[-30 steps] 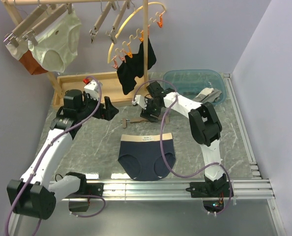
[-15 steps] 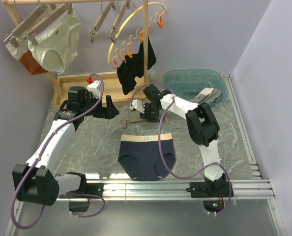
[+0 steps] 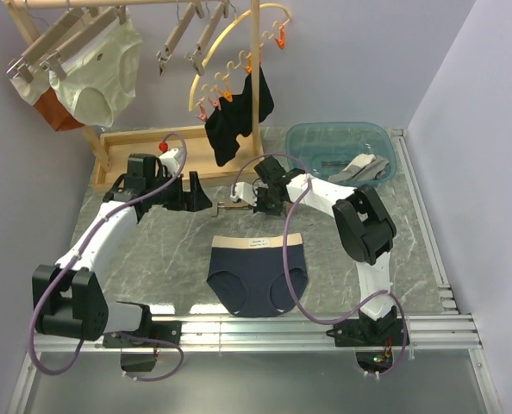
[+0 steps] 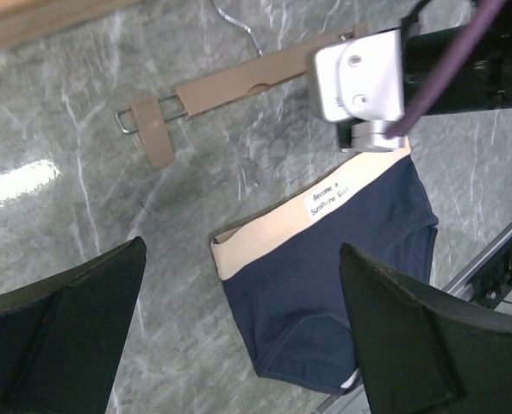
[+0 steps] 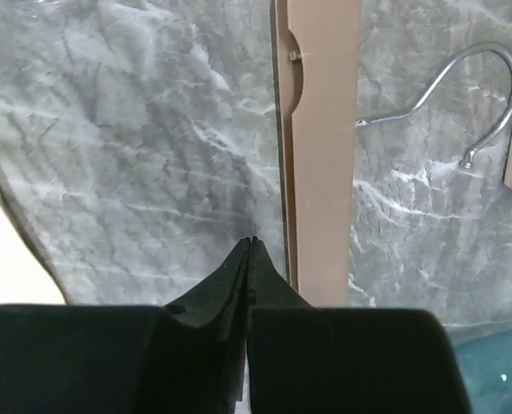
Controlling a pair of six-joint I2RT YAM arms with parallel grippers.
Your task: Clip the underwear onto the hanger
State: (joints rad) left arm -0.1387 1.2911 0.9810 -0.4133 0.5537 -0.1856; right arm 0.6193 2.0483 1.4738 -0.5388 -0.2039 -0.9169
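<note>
The dark navy underwear with its tan waistband lies flat on the marble table, also in the left wrist view. Behind it the light-wood hanger lies on the table, its bar and end clip in sight. My right gripper is down at the hanger's middle. In its wrist view the right gripper is shut with nothing between the tips, right beside the bar; the wire hook curves off to the right. My left gripper hovers wide open left of the hanger.
A wooden rack at the back holds wood hangers and cream briefs. A curved yellow hanger with a black garment hangs mid-back. The rack's wooden base and a teal basin stand behind the arms. A metal rail runs along the front.
The right gripper's jaws have closed from open to fully shut beside the hanger bar. The left arm has moved lower, still left of the hanger.
</note>
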